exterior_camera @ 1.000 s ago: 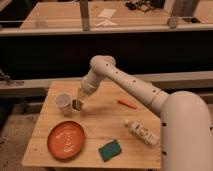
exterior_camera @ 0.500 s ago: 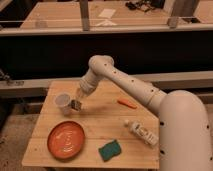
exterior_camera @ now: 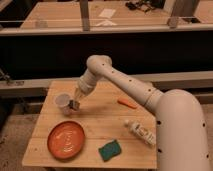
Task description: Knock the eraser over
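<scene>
Toward the back left of the pale wooden surface (exterior_camera: 102,125), the robot's hand (exterior_camera: 76,99) hangs low beside a white paper cup (exterior_camera: 62,100), seemingly holding the small dark upright eraser (exterior_camera: 73,105) at its tip, though its opening cannot be told.

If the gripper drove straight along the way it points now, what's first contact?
Likely the table, met by the eraser: the gripper points down and slightly left, seemingly holding that small dark block at its tip, beside the white cup. Depth is unclear, so it might clip the cup instead.
</scene>
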Robot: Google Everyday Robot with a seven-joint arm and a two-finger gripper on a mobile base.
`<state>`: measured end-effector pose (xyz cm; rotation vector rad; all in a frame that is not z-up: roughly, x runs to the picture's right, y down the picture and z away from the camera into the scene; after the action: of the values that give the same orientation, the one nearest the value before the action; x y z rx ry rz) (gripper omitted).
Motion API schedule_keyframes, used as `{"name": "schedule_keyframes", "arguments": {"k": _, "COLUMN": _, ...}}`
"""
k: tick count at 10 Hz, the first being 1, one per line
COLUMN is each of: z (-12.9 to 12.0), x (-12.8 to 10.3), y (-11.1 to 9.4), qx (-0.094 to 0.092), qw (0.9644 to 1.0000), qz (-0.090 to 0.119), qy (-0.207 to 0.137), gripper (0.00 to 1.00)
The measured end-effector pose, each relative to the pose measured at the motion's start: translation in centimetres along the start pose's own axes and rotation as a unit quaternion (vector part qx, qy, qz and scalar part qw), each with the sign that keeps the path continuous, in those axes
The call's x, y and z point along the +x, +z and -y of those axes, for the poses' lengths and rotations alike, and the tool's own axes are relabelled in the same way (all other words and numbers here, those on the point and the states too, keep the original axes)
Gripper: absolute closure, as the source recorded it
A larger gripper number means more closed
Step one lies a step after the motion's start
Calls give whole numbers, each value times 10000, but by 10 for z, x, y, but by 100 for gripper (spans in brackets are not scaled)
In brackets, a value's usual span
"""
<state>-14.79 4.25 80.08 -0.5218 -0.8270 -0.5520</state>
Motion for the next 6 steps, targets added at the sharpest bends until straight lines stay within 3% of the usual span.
{"name": "schedule_keyframes", "arguments": {"k": 6, "z": 8, "x": -11, "y": 5, "qx": -78, "qw": 9998, "qz": 55, "qy": -148, "gripper": 93}}
